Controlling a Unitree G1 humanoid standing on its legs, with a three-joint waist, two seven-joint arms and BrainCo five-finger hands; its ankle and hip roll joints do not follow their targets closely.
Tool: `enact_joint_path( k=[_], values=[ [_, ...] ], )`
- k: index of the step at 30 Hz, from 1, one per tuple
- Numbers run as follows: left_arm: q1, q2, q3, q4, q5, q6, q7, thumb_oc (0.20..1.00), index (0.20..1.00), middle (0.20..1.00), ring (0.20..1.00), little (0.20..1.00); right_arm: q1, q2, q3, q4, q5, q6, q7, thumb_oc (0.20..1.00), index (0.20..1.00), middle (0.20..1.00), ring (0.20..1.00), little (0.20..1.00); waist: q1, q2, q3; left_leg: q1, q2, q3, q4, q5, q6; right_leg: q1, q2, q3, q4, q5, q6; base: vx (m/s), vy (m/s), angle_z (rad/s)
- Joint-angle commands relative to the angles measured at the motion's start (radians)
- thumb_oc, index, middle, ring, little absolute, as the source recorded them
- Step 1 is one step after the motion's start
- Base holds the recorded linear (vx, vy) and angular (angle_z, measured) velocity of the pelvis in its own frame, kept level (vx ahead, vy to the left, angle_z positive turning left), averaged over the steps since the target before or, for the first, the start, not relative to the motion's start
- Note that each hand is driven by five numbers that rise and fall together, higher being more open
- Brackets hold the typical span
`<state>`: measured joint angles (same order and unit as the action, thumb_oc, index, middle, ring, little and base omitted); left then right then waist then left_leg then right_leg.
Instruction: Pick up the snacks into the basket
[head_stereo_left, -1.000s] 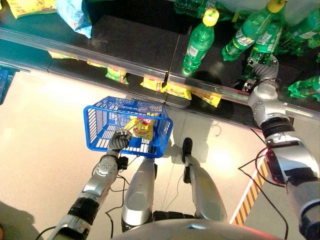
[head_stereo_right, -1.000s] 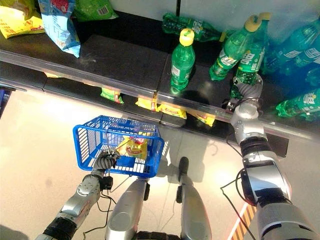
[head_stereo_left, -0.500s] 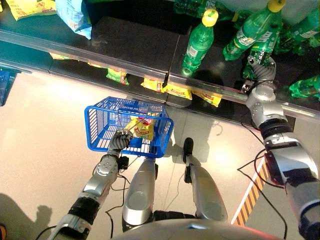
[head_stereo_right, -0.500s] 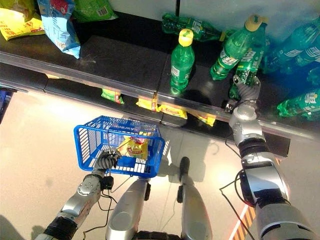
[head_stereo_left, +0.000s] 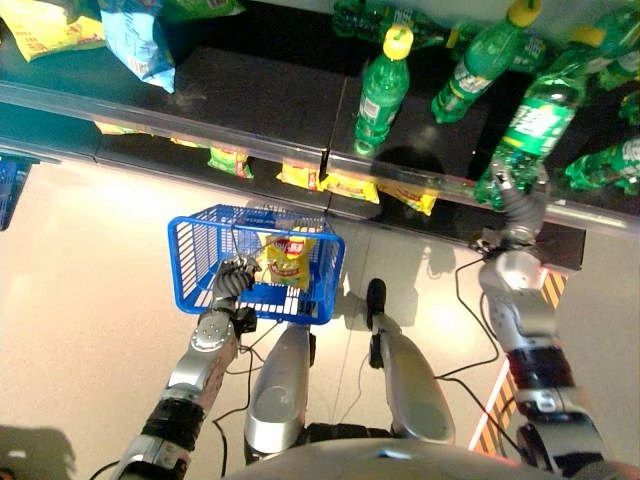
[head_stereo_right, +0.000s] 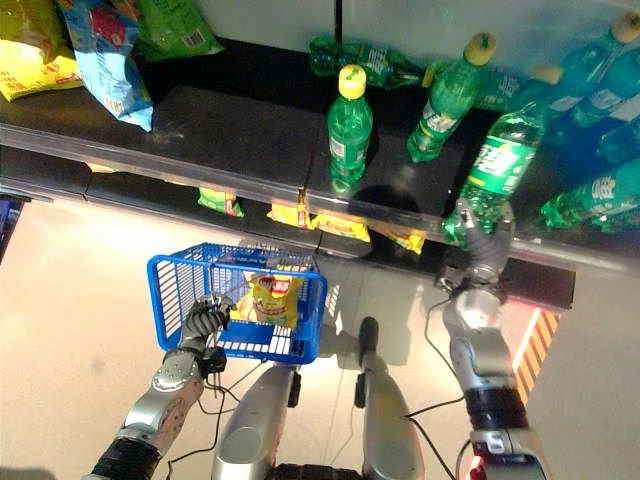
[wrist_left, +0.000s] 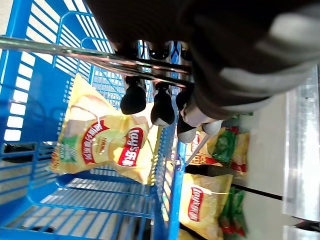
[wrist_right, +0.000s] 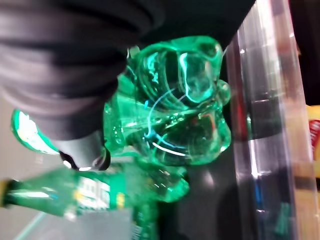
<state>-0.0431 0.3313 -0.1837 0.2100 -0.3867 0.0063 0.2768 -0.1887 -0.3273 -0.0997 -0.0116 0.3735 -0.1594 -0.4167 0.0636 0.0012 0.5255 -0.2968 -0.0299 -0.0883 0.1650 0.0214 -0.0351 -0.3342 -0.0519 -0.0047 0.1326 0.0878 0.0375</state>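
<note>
1. The left hand (head_stereo_left: 232, 277) has its fingers curled round the metal handle (wrist_left: 95, 54) of the blue basket (head_stereo_left: 190, 262), which hangs over the pale floor (head_stereo_left: 90, 260).
2. A yellow snack bag (head_stereo_left: 287, 259) lies inside the basket, leaning against its far wall.
3. The right hand (head_stereo_left: 516, 193) is wrapped round the base of a green bottle (head_stereo_left: 535, 123), tilted at the front edge of the dark shelf (head_stereo_left: 270, 95).
4. Other green bottles stand or lie on the shelf; one upright bottle (head_stereo_left: 381, 90) is near the middle.
5. More yellow snack packs (head_stereo_left: 340, 183) sit on a lower shelf, partly hidden under the upper ledge.
6. Bags at the shelf's left end (head_stereo_left: 135, 35) are cut off.
</note>
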Motion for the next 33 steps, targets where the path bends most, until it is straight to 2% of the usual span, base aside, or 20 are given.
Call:
enact_joint_path(
  k=[1,5,7,8,9,11,14,18,21,24,31,33],
  values=[
    [0.001,0.007,0.086,-0.183,-0.028,-0.105,0.022,0.200,0.200,0.200,0.200,0.200,0.077,-0.030,-0.044,-0.167,-0.011,-0.127,0.135,0.200,0.200,0.200,0.200,0.200,-0.039,-0.044,-0.068,-0.091,-0.050,0.002,0.113,-0.064,0.037,-0.012,-0.028,-0.007,0.075,-0.072,0.072,-0.04,0.014,0.02],
    [-0.038,-0.008,0.096,-0.203,-0.024,-0.118,0.035,0.200,0.200,0.200,0.200,0.200,0.161,-0.047,0.030,-0.080,-0.056,-0.084,0.186,0.200,0.200,0.200,0.200,0.200,-0.056,-0.054,-0.044,-0.127,-0.049,0.010,0.114,-0.046,0.034,-0.050,-0.026,-0.004,0.077,-0.056,0.070,-0.05,0.009,-0.07],
    [-0.090,-0.017,0.099,-0.214,-0.020,-0.129,0.035,0.200,0.200,0.200,0.200,0.200,0.196,-0.090,0.089,0.006,-0.190,-0.036,0.209,0.200,0.200,0.200,0.200,0.200,-0.066,-0.057,-0.016,-0.152,-0.048,0.012,0.122,-0.043,0.033,-0.079,-0.022,-0.003,0.087,-0.057,0.069,-0.06,0.000,-0.06],
    [-0.091,-0.016,0.100,-0.213,-0.020,-0.129,0.035,0.200,0.200,0.200,0.200,0.200,0.195,-0.090,0.089,0.007,-0.190,-0.036,0.209,0.200,0.200,0.200,0.200,0.200,-0.067,-0.058,-0.018,-0.156,-0.049,0.012,0.119,-0.037,0.033,-0.083,-0.023,-0.003,0.085,-0.052,0.069,-0.08,-0.007,-0.09],
    [-0.137,-0.009,0.091,-0.215,-0.014,-0.142,0.034,0.200,0.200,0.200,0.200,0.200,0.191,-0.134,0.148,0.112,-0.270,-0.012,0.228,0.200,0.200,0.200,0.200,0.200,-0.070,-0.061,-0.006,-0.181,-0.048,0.015,0.125,-0.034,0.031,-0.111,-0.022,-0.005,0.095,-0.052,0.069,-0.06,-0.014,-0.06],
    [-0.182,-0.002,0.069,-0.215,-0.007,-0.150,0.027,0.200,0.200,0.200,0.200,0.200,0.174,-0.187,0.194,0.192,-0.373,0.004,0.232,0.200,0.200,0.200,0.200,0.200,-0.071,-0.058,-0.005,-0.220,-0.050,0.013,0.130,-0.029,0.029,-0.152,-0.025,-0.011,0.103,-0.050,0.068,-0.07,-0.033,0.01],
    [-0.268,0.020,0.004,-0.230,-0.014,-0.163,0.018,0.200,0.200,0.200,0.200,0.200,0.037,-0.250,0.336,0.335,-0.486,0.025,0.218,0.200,0.200,0.200,0.200,0.200,-0.062,-0.045,-0.005,-0.292,-0.056,0.005,0.140,-0.015,0.025,-0.231,-0.026,-0.019,0.125,-0.042,0.067,-0.07,-0.029,0.02],
    [-0.369,0.032,-0.097,-0.243,-0.025,-0.179,0.019,0.200,0.200,0.200,0.200,0.200,-0.213,-0.283,0.550,0.496,-0.600,0.051,0.192,0.200,0.200,0.200,0.200,0.200,-0.036,-0.024,-0.005,-0.373,-0.063,0.001,0.156,0.001,0.022,-0.312,-0.031,-0.030,0.147,-0.033,0.067,-0.05,-0.037,0.04],
    [-0.443,0.016,-0.174,-0.257,-0.046,-0.186,0.013,0.200,0.200,0.200,0.200,0.200,-0.369,-0.257,0.688,0.628,-0.650,0.073,0.209,0.200,0.200,0.200,0.200,0.200,-0.020,-0.007,-0.005,-0.429,-0.072,-0.006,0.170,0.009,0.020,-0.370,-0.031,-0.035,0.166,-0.029,0.065,-0.04,-0.042,0.03],
    [-0.487,-0.020,-0.238,-0.265,-0.061,-0.187,0.010,0.200,0.200,0.200,0.200,0.200,-0.468,-0.214,0.773,0.726,-0.684,0.090,0.222,0.200,0.200,0.200,0.200,0.200,-0.002,0.009,-0.005,-0.468,-0.077,-0.013,0.174,0.017,0.019,-0.413,-0.032,-0.043,0.182,-0.030,0.063,-0.04,-0.052,0.12],
    [-0.554,-0.100,-0.330,-0.262,-0.092,-0.180,0.016,0.200,0.200,0.200,0.200,0.200,-0.618,-0.118,0.815,0.891,-0.646,0.136,0.194,0.200,0.200,0.200,0.200,0.200,0.025,0.028,-0.005,-0.534,-0.087,-0.025,0.174,0.028,0.023,-0.481,-0.034,-0.056,0.192,-0.023,0.061,-0.01,-0.026,0.15],
    [-0.569,-0.119,-0.347,-0.259,-0.102,-0.174,0.018,0.200,0.200,0.200,0.200,0.200,-0.645,-0.094,0.796,0.926,-0.609,0.148,0.175,0.200,0.200,0.200,0.200,0.200,0.031,0.035,-0.005,-0.545,-0.090,-0.029,0.170,0.033,0.023,-0.495,-0.035,-0.060,0.193,-0.023,0.061,0.00,-0.023,0.11]
  ],
)
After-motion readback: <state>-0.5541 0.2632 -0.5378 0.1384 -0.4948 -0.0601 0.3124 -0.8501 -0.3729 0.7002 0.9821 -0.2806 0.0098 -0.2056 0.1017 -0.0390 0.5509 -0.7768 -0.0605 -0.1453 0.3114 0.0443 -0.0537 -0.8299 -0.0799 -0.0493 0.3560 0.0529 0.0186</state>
